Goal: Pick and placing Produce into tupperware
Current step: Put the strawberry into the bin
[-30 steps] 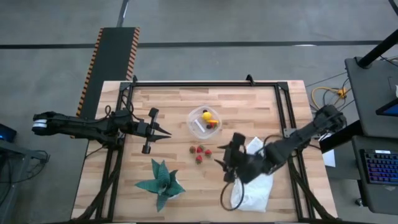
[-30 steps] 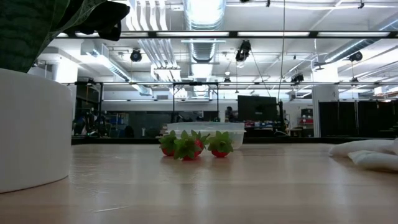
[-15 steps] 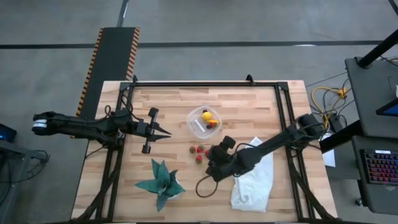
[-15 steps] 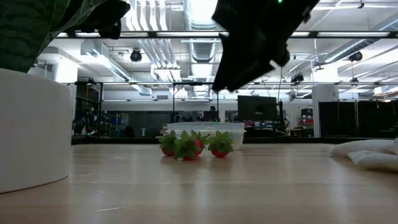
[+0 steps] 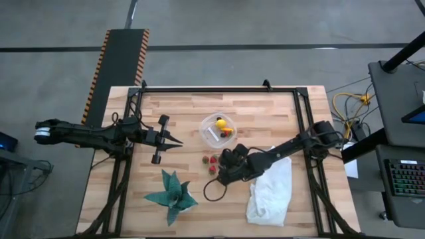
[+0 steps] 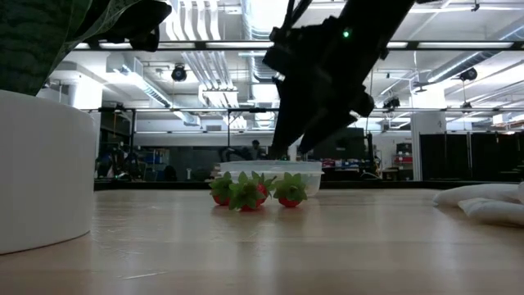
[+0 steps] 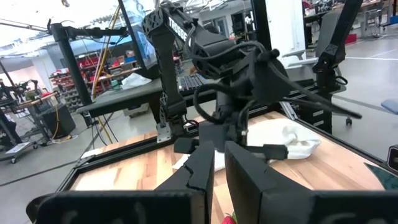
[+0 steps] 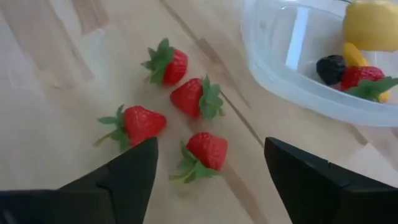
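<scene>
Hovering wide open, the right end effector (image 8: 205, 171) frames four strawberries (image 8: 200, 98) mid-frame, beside the tupperware (image 5: 218, 130).
Packed closely, neighbours could be nudged or rolled if its fingers descend off-centre; left end effector (image 5: 178, 142) waits shut.

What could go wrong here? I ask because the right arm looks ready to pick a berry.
The four red strawberries lie close together, so the open right gripper coming down around the nearest one may nudge or pinch a neighbour. The clear plastic tub sits just beyond them; a knocked berry could roll against it. The left gripper waits shut, apart.
</scene>
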Tool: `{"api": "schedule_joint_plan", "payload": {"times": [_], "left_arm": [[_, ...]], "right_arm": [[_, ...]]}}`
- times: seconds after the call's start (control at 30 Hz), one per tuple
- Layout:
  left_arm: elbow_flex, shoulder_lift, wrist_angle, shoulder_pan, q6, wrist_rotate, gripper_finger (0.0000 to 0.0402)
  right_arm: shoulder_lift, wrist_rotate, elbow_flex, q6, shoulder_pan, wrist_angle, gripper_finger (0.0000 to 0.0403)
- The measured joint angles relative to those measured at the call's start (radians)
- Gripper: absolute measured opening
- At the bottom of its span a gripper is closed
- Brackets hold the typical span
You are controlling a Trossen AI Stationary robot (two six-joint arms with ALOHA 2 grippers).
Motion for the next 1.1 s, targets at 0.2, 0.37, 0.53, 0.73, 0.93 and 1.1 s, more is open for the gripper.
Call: {"api": "schedule_joint_plan", "payload": {"times": [0.2,0.37,0.53,0.73,0.93,1.1], "left_arm": [[0.000,0.000,-0.001,0.000,0.000,0.000,0.0025],[0.000,0.000,-0.002,0.000,0.001,0.000,0.0025],[0.000,0.000,-0.002,0.000,0.000,0.000,0.0025],[0.000,0.000,-0.002,0.000,0.000,0.000,0.0025],[0.000,0.000,-0.002,0.000,-0.001,0.000,0.0025],[0.000,0.000,-0.002,0.000,-0.002,0.000,0.0025]], "right_arm": [[0.048,-0.048,0.000,-0.010,-0.023,0.013,0.0294],[0.077,-0.052,0.000,-0.014,-0.041,0.014,0.0293],[0.092,-0.055,0.000,-0.036,-0.057,0.013,0.0294],[0.092,-0.058,-0.001,-0.044,-0.081,0.012,0.0287],[0.093,-0.123,-0.010,-0.055,-0.097,0.013,0.0272],[0.093,-0.129,-0.025,-0.052,-0.100,0.016,0.0258]]}}
